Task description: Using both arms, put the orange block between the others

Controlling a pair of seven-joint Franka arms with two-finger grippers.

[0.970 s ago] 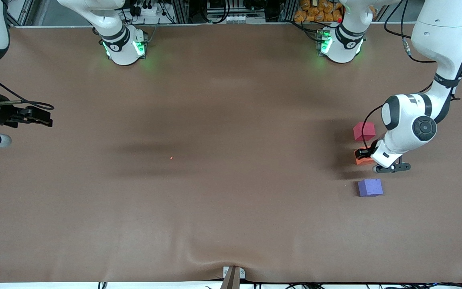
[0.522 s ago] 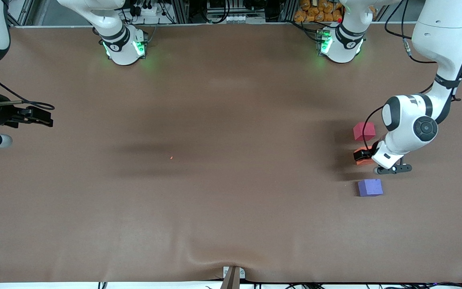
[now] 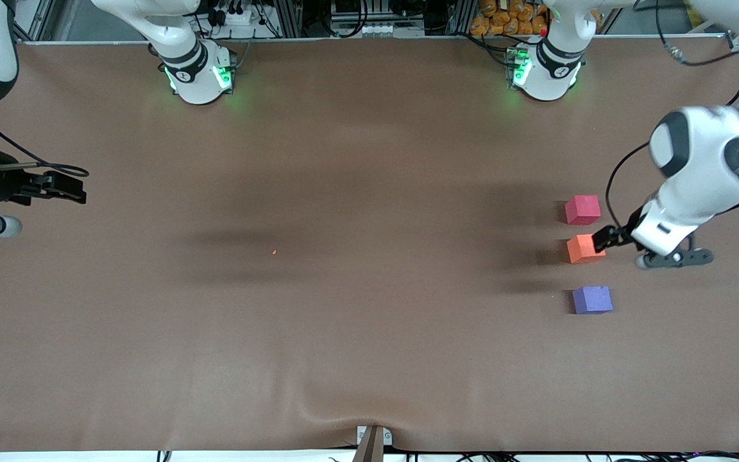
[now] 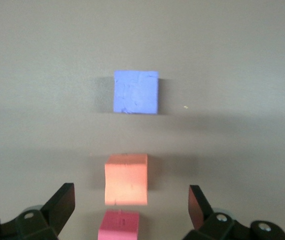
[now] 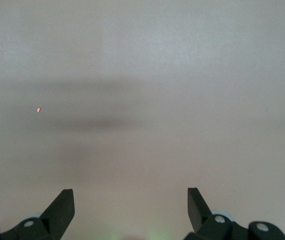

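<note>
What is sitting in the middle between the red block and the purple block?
The orange block sits on the table between the pinkish-red block and the purple block, touching neither. The front view shows it.

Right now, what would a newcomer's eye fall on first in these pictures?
Three small cubes in a row near the left arm's end of the table: the red cube farthest from the front camera, the orange block in the middle, the purple cube nearest. The open left gripper hangs well above the blocks, holding nothing. The right gripper waits open at the table's other end.
</note>
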